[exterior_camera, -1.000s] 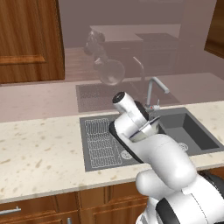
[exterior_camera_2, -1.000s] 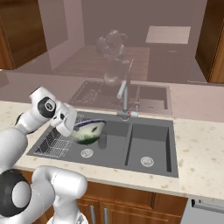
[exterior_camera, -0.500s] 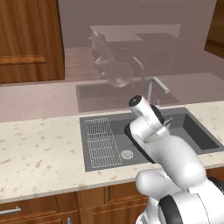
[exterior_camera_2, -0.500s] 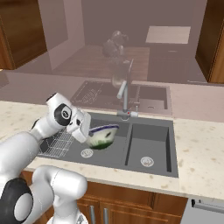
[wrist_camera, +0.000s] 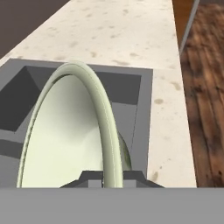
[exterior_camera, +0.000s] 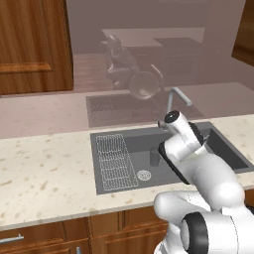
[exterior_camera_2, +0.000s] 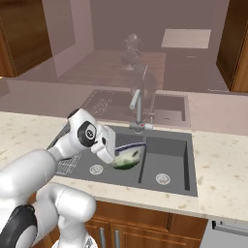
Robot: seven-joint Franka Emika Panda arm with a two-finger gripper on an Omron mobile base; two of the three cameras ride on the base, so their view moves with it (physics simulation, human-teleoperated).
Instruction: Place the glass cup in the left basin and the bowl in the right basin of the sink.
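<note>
**Bowl hanging at the divider, right basin lying just beyond**

The claw (exterior_camera_2: pixel 116 154) is clamping the bowl (exterior_camera_2: pixel 127 158) by its thin rim; in the hand view the rim (wrist_camera: pixel 98 113) is running straight up from between the 2 dark finger tips, 1 on each face of it. The bowl is hanging tilted on edge, its pale hollow facing one side.

In the right base view the bowl is sitting above the sink (exterior_camera_2: pixel 167 186), over the far right end of the left basin (exterior_camera_2: pixel 82 162) and just beside the divider. The right basin (exterior_camera_2: pixel 164 162), the narrower one with a round drain and no rack, is lying directly past the bowl, on the side away from the arm. Judging from this, the coming move is calling for a short carry across the divider in that same direction, then a lowering, and the tilted rim looks likely to clip the divider if it drops early.

In the left base view a small grey tumbler, apparently the glass cup (exterior_camera: pixel 155 157), is standing upright in the left basin beside the rack (exterior_camera: pixel 115 159), so that half of the task appears done.

The speckled counter (exterior_camera_2: pixel 220 169) is surrounding the sink. No brands, labels or readable writing are showing anywhere.
</note>
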